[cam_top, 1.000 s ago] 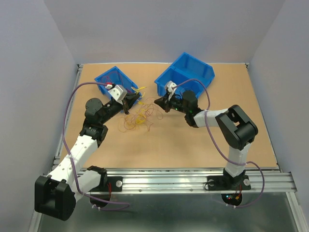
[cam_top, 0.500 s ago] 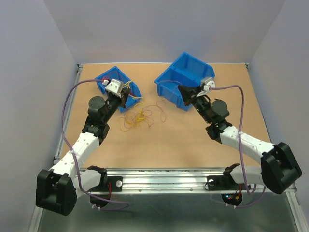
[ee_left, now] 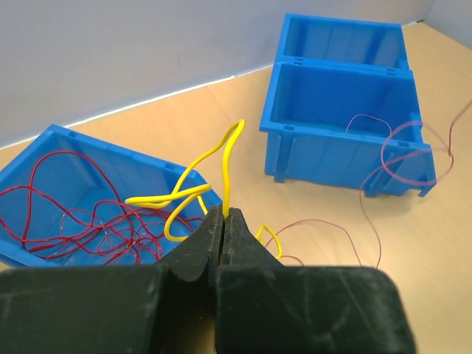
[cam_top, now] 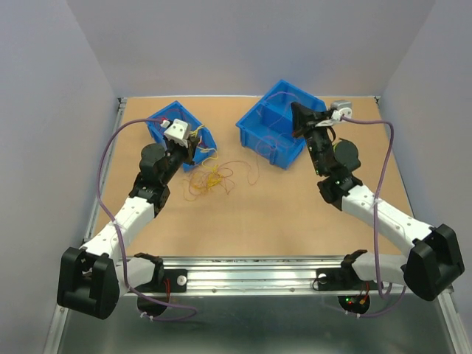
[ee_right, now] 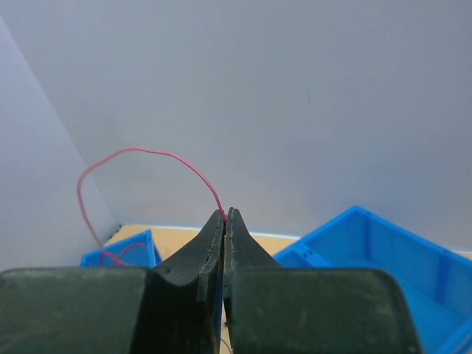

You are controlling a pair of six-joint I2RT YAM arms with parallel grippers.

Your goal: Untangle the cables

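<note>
The cables (cam_top: 211,180), thin yellow, orange and red wires, lie in a loose tangle on the table between the two bins. My left gripper (cam_top: 193,144) hovers at the small bin's near corner. In the left wrist view it (ee_left: 223,214) is shut on a yellow cable (ee_left: 226,155) that loops upward from its tips. My right gripper (cam_top: 295,109) is raised over the large blue bin; in its wrist view it (ee_right: 225,214) is shut on a red cable (ee_right: 147,151) that arcs away to the left. That red cable (ee_left: 398,144) drapes over the large bin's front wall down to the table.
The small blue bin (cam_top: 158,118) at the back left holds several loose red wires (ee_left: 74,214). The large blue bin (cam_top: 254,122), with a divider, stands at the back centre. Grey walls close off the table's back and sides.
My right arm has swung away from the tangle, right and upward over the large bin, drawing a red cable out. My left gripper has pulled back toward the small bin with the yellow cable.
</note>
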